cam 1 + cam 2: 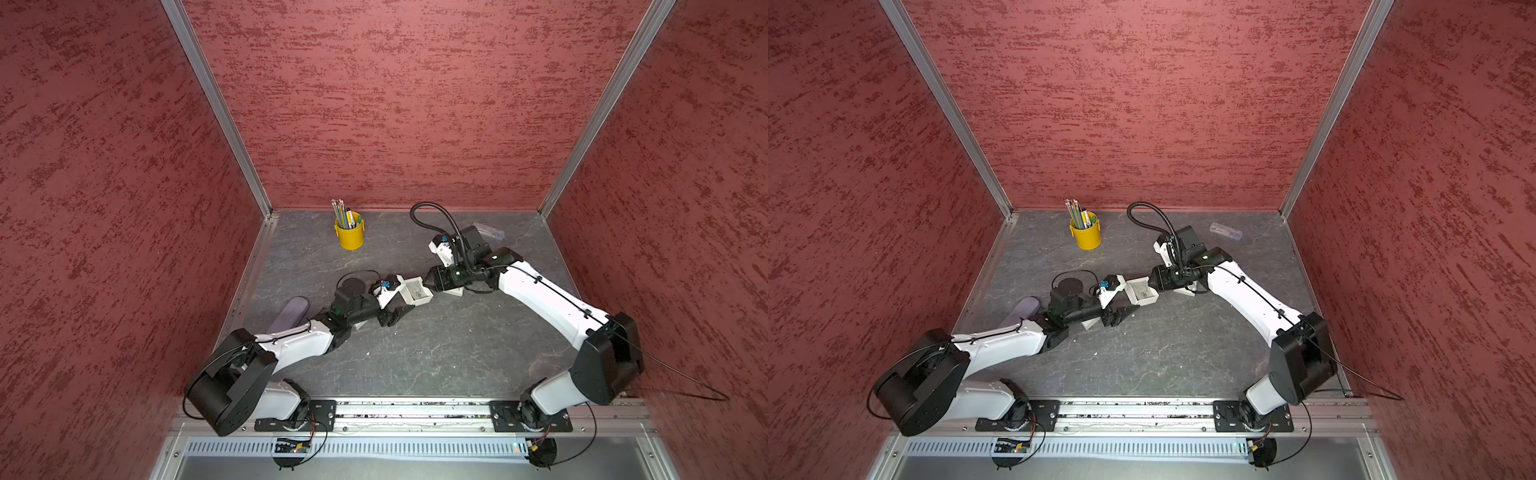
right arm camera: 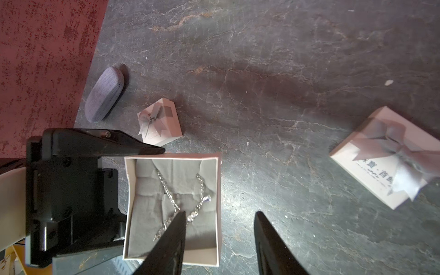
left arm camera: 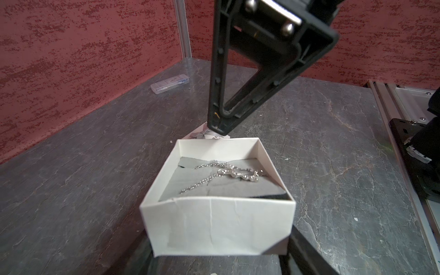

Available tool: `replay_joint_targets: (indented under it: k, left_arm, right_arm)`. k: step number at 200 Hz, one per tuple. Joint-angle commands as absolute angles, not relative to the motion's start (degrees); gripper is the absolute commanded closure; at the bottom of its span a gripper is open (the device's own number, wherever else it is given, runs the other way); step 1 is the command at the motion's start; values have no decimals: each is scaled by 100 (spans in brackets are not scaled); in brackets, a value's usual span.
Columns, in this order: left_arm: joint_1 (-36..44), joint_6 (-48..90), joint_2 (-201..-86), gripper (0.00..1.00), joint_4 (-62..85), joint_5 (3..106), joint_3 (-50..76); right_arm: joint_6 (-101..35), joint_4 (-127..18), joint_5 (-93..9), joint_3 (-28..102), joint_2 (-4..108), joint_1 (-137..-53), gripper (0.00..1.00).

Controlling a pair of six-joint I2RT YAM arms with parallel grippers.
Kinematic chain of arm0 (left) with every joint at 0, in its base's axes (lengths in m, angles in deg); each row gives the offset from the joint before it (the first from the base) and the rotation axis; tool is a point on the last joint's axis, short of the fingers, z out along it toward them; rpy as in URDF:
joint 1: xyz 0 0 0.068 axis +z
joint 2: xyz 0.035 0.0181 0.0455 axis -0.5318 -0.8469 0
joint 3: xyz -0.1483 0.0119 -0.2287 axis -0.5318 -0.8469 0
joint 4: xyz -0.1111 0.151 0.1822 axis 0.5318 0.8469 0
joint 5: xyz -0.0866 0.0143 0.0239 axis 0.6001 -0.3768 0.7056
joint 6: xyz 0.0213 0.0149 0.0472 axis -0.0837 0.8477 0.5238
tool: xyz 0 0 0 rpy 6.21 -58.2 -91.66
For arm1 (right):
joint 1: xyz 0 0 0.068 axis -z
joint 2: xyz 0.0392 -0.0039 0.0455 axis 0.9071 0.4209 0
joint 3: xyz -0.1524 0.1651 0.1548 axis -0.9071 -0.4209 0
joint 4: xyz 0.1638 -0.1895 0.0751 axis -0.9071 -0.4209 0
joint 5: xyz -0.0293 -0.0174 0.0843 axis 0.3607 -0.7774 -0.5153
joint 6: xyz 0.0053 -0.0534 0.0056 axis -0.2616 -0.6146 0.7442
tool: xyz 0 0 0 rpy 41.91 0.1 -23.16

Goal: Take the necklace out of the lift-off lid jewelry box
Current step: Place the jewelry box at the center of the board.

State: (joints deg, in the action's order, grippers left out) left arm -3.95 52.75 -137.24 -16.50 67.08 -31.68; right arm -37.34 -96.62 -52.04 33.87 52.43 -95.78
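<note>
the necklace (image 3: pixel 228 173), a silver chain with a small pendant, lies loose on the grey pad inside the open white jewelry box (image 3: pixel 214 226), which is held uncovered in the air above the middle of the table (image 1: pixel 436 353). the left gripper (image 1: pixel 400 300) clasps the box from the side, one finger pressed along each outer wall. the right gripper (image 2: pixel 220 214) hangs over the far wall with its jaws apart and nothing between them; one of its fingers (image 2: pixel 171 242) is above the chain, the other outside the box over bare table. two white pieces with grey bows lie nearby, a small bowed piece (image 2: pixel 159 121) beside the left arm and a larger printed bowed piece (image 2: pixel 390 157) on the right; which is the lid i cannot tell. further out are a grey glasses case (image 2: pixel 104 95), a yellow cup (image 1: pixel 350 235) of pencils and a clear plastic case (image 3: pixel 170 82) near the back wall.
</note>
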Motion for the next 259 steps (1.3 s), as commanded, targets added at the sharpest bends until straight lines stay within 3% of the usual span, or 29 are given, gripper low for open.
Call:
replay_joint_targets:
  k: [1,25,69,92,122,134,137,141,191,259]
  left_arm:
    - [-435,5363,-13586,36,-1587,6641,-3133]
    - [-452,5380,-13581,36,-1587,6632,-3143]
    - [-457,5389,-13559,36,-1582,6606,-3158]
    - [-467,5381,-13529,36,-1578,6581,-3193]
    - [-520,5282,-13490,29,-1648,6350,-3279]
    - [-569,5183,-13474,18,-1659,6092,-3320]
    - [-593,5161,-13465,6,-1662,6001,-3334]
    - [-613,5133,-13451,0,-1665,5916,-3355]
    - [-911,4696,-12953,0,-1652,5113,-3896]
    - [-1028,2493,-11357,0,1012,3483,-3883]
  right_arm:
    - [-3794,-9680,-5236,3386,5378,-9694,54]
    - [-3789,-9647,-5252,3368,5509,-9773,61]
    - [-3698,-9665,-5169,3438,5675,-9812,83]
    - [-3633,-9617,-5210,3439,5676,-9816,100]
    - [-3474,-9480,-5088,3339,5650,-9824,100]
    - [-3307,-9336,-4809,3221,5587,-9831,100]
    - [-3256,-9301,-4708,3181,5573,-9832,100]
    - [-3180,-9246,-4585,3129,5543,-9833,100]
    - [-2655,-8657,-3117,2371,5316,-9978,100]
    - [-2084,-7511,-2719,1114,5603,-10697,100]
